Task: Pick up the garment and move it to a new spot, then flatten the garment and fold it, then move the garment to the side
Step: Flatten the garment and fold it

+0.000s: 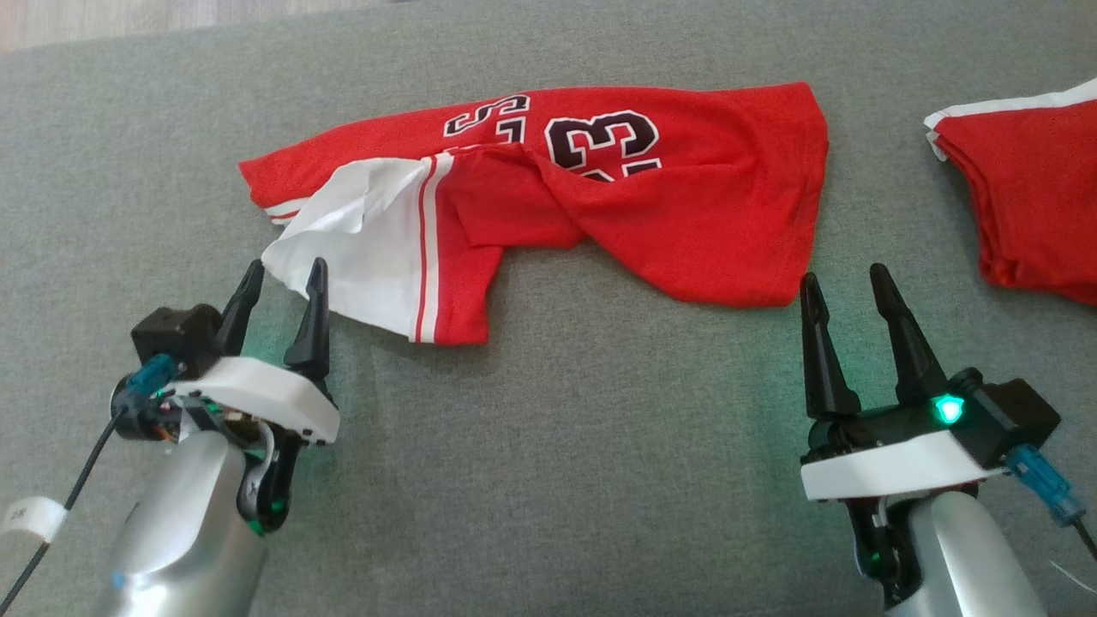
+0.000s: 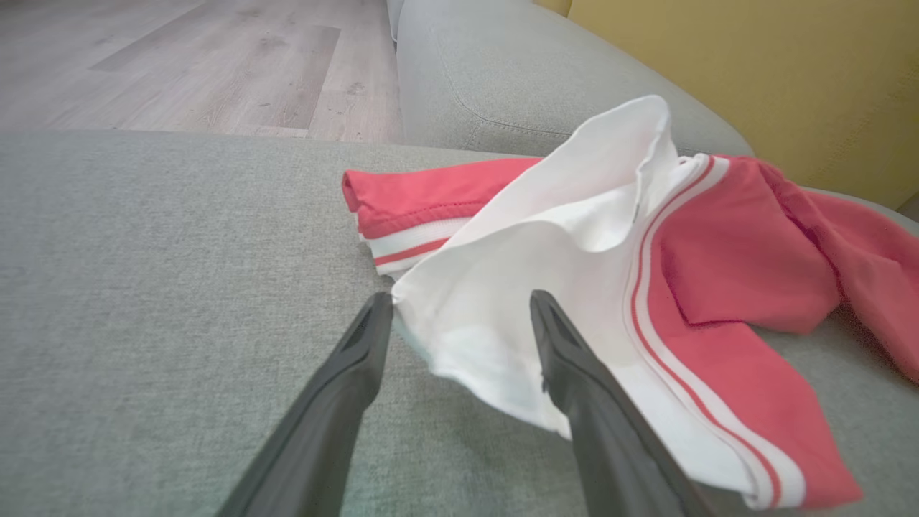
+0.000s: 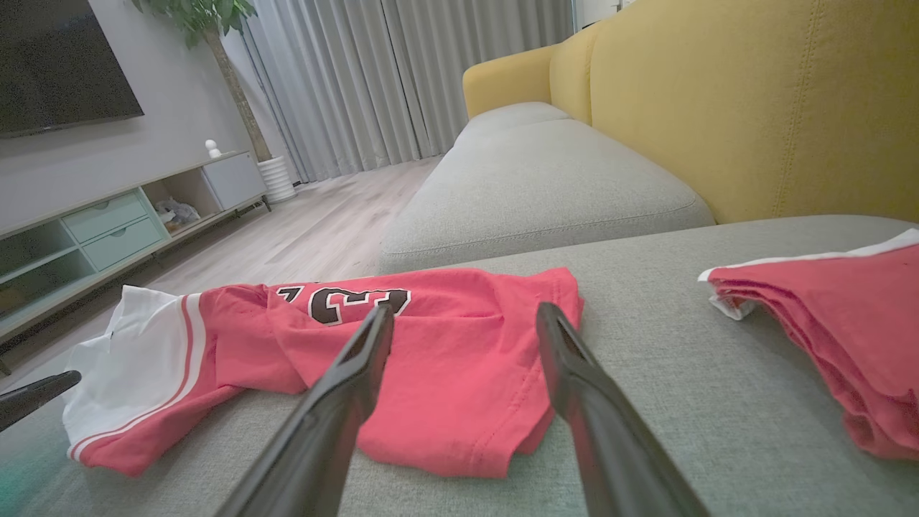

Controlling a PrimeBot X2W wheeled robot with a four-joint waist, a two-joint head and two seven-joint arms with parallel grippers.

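The garment is a red jersey with a white panel, white stripes and black numbers, lying crumpled across the grey sofa cushion. My left gripper stands open at its white corner; in the left wrist view the white fabric lies between the two open fingers of the left gripper. Open as well, my right gripper sits just off the jersey's near right corner, touching nothing. From the right wrist, the right gripper points at the garment.
A second red garment with white trim lies folded at the right edge of the cushion. The yellow sofa back rises behind. Wooden floor lies beyond the cushion's far edge.
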